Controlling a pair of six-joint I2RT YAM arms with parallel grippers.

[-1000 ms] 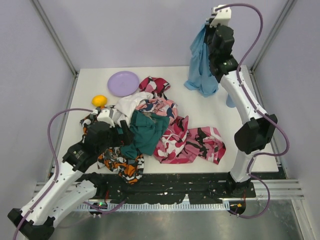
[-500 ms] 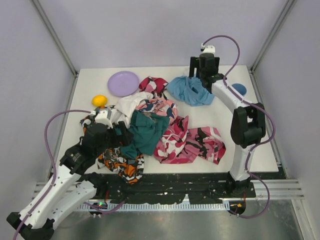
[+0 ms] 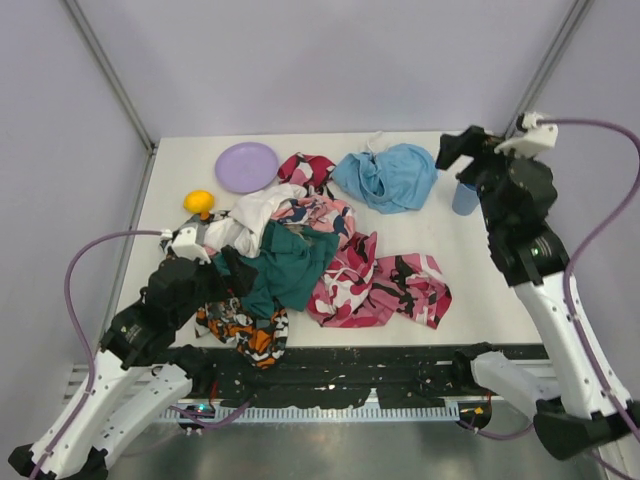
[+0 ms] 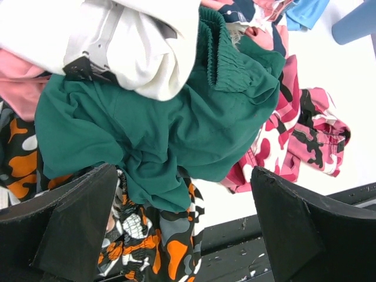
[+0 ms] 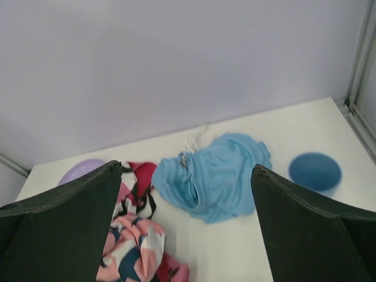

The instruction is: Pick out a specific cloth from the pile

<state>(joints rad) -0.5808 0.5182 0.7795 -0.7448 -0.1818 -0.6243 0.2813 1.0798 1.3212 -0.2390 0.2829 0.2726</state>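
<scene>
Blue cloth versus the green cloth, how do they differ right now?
The blue cloth is light sky-blue; the green cloth is dark teal. The blue cloth lies on the bare table beside the pile; the green cloth sits within that pile, partly under a white garment. Both are plain, unpatterned and crumpled.

On your desk (image 3: 480,270) you have one sky-blue cloth (image 3: 388,178), one pile (image 3: 300,260), one purple plate (image 3: 247,165), one yellow lemon (image 3: 198,201) and one blue cup (image 3: 465,197). In the pile you can count one white garment (image 3: 250,215), one dark teal garment (image 3: 290,265) and one orange-patterned garment (image 3: 245,325). You cannot tell the number of pink-patterned pieces (image 3: 350,285).
</scene>
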